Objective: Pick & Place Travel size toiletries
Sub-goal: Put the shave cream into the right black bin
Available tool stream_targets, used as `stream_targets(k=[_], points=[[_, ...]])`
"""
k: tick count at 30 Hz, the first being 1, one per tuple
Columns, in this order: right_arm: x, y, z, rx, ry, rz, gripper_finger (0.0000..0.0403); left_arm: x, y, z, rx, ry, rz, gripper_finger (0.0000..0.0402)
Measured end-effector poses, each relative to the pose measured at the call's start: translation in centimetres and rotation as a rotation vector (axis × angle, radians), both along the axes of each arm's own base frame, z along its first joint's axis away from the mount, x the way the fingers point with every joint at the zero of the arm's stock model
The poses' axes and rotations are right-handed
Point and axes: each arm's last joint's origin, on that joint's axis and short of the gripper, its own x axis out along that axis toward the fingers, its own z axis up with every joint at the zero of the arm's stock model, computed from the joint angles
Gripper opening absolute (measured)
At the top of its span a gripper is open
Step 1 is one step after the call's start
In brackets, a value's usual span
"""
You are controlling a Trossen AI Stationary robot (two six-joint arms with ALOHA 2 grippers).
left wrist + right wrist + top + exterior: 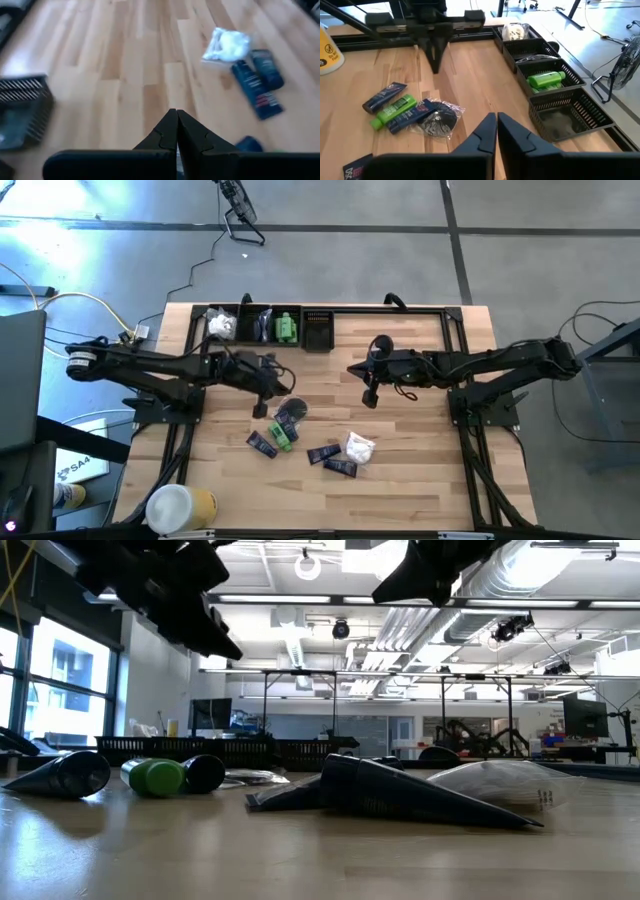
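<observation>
On the table (420, 430): one green bottle (393, 111), four dark sachets (332, 461), one white packet (358, 446). Left tool (262, 408) and right tool (370, 398) both closed, empty.

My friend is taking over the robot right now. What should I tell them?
Left gripper: shut, empty, above the loose pile.
Right gripper: shut, empty, over bare table right of the pile.
Done: a white packet and a green bottle lie in the black bins at the table's far edge; the bin at the right end looks empty.
Left: a green bottle, a black disc, dark sachets and a white packet lie loose on the table.
</observation>
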Motion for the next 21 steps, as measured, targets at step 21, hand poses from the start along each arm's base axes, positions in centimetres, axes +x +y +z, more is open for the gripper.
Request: stream_targets(k=[21], points=[[0.0,0.0,0.1,-0.074,0.014,0.033,0.0011,0.1,-0.5,-2.3,-0.481,0.202,0.311,0.0108]])
